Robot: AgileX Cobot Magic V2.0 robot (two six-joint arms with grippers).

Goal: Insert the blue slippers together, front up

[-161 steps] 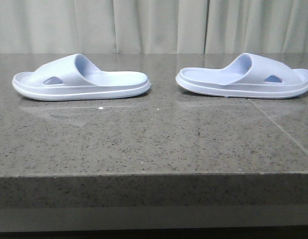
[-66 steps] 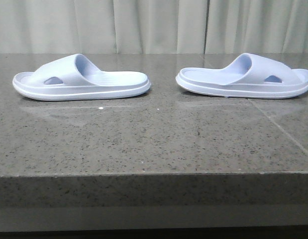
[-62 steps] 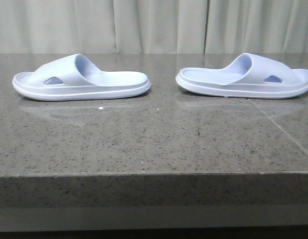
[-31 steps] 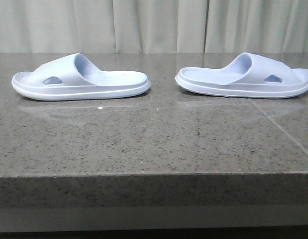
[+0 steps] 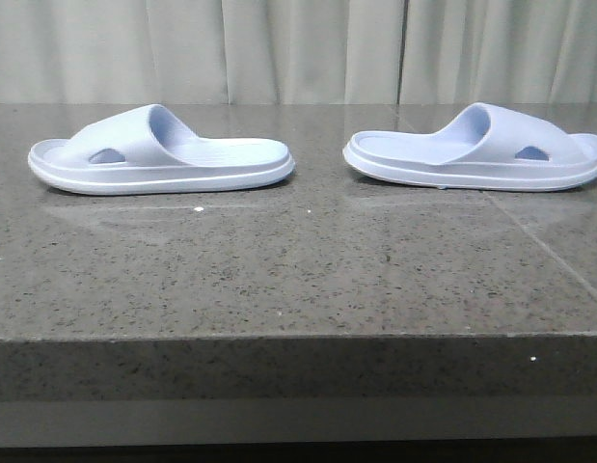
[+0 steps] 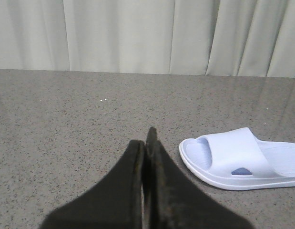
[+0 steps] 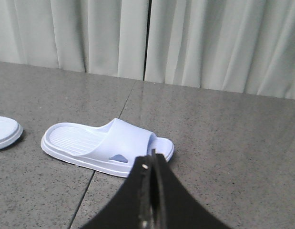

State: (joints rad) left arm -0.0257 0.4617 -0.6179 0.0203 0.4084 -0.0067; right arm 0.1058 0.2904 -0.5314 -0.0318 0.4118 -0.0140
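Note:
Two pale lavender-blue slippers lie flat, soles down, on the dark speckled stone table (image 5: pixel 298 280). The left slipper (image 5: pixel 161 151) has its toe to the left; it also shows in the left wrist view (image 6: pixel 242 158). The right slipper (image 5: pixel 474 148) has its toe to the right; it also shows in the right wrist view (image 7: pixel 107 146). Their heels face each other with a gap between. Neither gripper shows in the front view. My left gripper (image 6: pixel 146 140) is shut and empty, short of the left slipper's toe. My right gripper (image 7: pixel 152 160) is shut and empty, just short of the right slipper's toe.
Pale pleated curtains (image 5: pixel 298 48) hang behind the table. The table's front edge (image 5: pixel 298 338) runs across the front view. A seam (image 7: pixel 97 167) crosses the stone under the right slipper. The left slipper's heel (image 7: pixel 5 132) shows at the right wrist view's edge.
The whole front view has shifted a few pixels to the right. The slippers have not moved relative to each other.

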